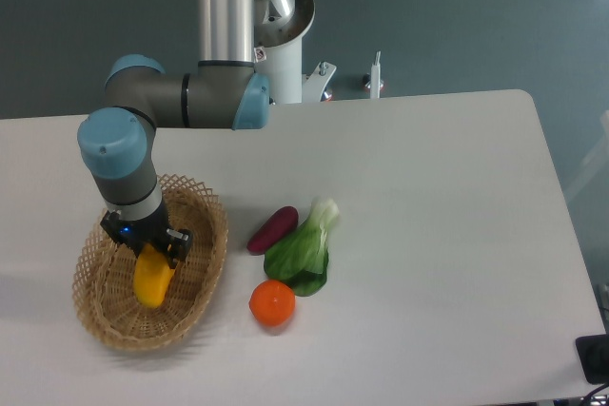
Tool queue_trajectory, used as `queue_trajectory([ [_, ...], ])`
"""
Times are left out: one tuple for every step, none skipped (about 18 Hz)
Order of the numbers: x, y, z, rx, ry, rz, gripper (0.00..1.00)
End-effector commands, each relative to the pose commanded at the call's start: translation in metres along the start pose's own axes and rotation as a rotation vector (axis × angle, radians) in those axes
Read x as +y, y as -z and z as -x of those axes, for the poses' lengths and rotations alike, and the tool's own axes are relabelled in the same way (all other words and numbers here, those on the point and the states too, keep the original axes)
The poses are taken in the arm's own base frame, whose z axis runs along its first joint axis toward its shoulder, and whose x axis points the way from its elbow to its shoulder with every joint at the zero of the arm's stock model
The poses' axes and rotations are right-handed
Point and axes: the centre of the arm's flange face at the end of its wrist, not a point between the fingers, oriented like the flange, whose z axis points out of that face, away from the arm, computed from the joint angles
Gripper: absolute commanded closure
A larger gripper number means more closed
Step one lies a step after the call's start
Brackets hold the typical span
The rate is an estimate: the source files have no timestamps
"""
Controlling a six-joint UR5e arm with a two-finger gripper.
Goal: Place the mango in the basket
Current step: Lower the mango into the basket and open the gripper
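Note:
The mango (152,280), a smooth yellow-orange oval, hangs inside the tan wicker basket (205,278) at the table's left front. My gripper (147,246) points down over the basket's middle and is shut on the mango's upper end. The mango's lower end is at or just above the basket floor; I cannot tell whether it touches. The fingertips are mostly hidden by the wrist and the fruit.
Right of the basket lie a purple oblong vegetable (272,229), a leafy green bok choy (304,252) and a round orange (272,303). The arm's base (281,40) stands at the table's far edge.

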Motion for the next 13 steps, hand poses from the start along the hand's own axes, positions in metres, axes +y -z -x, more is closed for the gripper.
queue_trajectory([
  [0.000, 0.001, 0.000, 0.000, -0.002, -0.001, 0.40],
  [0.001, 0.001, 0.000, 0.000, -0.002, -0.001, 0.38],
  [0.000, 0.000, -0.001, 0.000, -0.005, 0.000, 0.34],
  [0.000, 0.001, -0.001, 0.000, -0.006, -0.001, 0.27],
  [0.000, 0.002, -0.001, -0.001, -0.006, -0.003, 0.21],
  [-0.001, 0.002, 0.000, -0.001, -0.006, -0.004, 0.10],
  [-0.002, 0.007, 0.001, -0.004, -0.006, -0.013, 0.00],
  [-0.002, 0.011, 0.001, -0.005, -0.005, -0.018, 0.00],
  [-0.002, 0.014, 0.000, -0.007, -0.006, -0.023, 0.00],
  [-0.004, 0.023, 0.001, -0.011, -0.008, -0.038, 0.00],
  [-0.005, 0.030, 0.003, -0.015, -0.008, -0.050, 0.00],
  [-0.005, 0.041, 0.006, -0.019, -0.011, -0.066, 0.00],
  [-0.005, 0.047, 0.008, -0.025, -0.022, -0.076, 0.00],
])
